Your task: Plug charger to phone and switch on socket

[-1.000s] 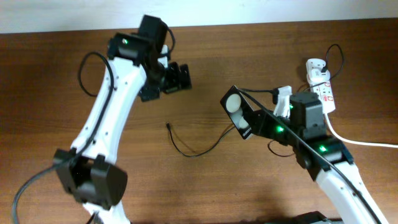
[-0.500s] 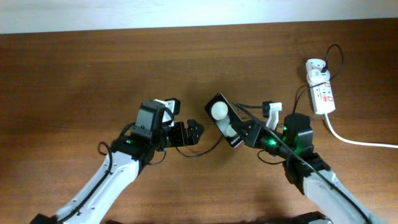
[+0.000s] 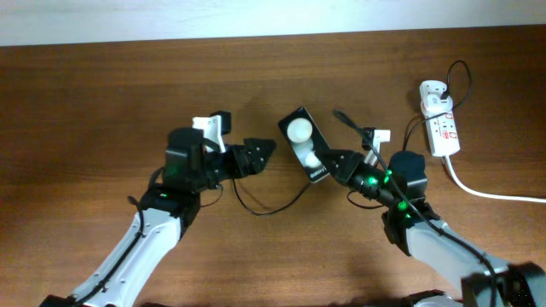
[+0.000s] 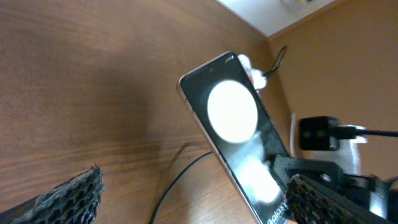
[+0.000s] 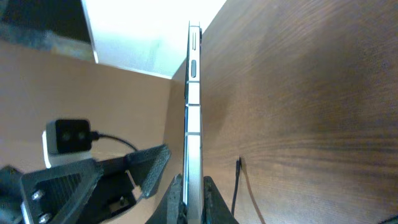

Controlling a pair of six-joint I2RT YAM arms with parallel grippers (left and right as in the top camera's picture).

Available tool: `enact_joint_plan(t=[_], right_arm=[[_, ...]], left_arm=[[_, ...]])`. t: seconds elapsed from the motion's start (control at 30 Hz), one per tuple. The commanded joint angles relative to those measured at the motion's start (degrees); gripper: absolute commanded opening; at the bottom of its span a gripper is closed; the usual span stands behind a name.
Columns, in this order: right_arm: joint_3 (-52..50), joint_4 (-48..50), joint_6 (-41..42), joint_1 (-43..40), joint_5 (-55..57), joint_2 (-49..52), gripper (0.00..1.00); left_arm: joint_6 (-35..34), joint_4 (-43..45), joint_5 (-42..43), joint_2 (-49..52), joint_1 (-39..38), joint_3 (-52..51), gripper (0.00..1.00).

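My right gripper (image 3: 331, 165) is shut on the lower end of the phone (image 3: 300, 139), a black glossy slab with round white light spots, and holds it tilted above the table. In the right wrist view the phone (image 5: 194, 93) shows edge-on between the fingers (image 5: 190, 200). My left gripper (image 3: 255, 155) is open and empty, just left of the phone and above the charger's thin black cable (image 3: 271, 207). The left wrist view shows the phone (image 4: 231, 124) and the cable (image 4: 177, 190) between the open fingers (image 4: 199, 202). The plug tip (image 5: 239, 164) lies on the table. The socket (image 3: 444, 130) lies far right.
The charger's white adapter (image 3: 432, 90) sits in the far end of the socket. The thick white cord (image 3: 495, 194) runs off the right edge. The wall edge (image 3: 256, 19) runs along the back of the wooden table.
My left arm swung down from the back of the table to the middle, and its open gripper now points at the phone. My right gripper carried the phone left.
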Motion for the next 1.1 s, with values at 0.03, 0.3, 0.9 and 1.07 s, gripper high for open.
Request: enact_joint_plan(t=[0.03,0.3,0.9,1.07], right_arm=[[3.9,12.8,10.8,-0.6,-3.8,11.6,0.04],[5.4,27.9,15.0,3.2,-0.7,21.1,0.04],[9.4,24.5,13.3,12.6,5.5,21.1,0.04],[9.4,24.5,13.0,12.9,5.6,21.1,0.04]], left_arm=[[-4.0,6.8,10.5,5.8,4.4,0.2,0.99],[-16.6,34.6,16.4,22.4,2.4,0.2,0.99],[-31.9,50.8,12.4,22.4,0.5,0.2,0.99],[-40.3,51.9,11.8,22.4,0.5,0.2,1.0]])
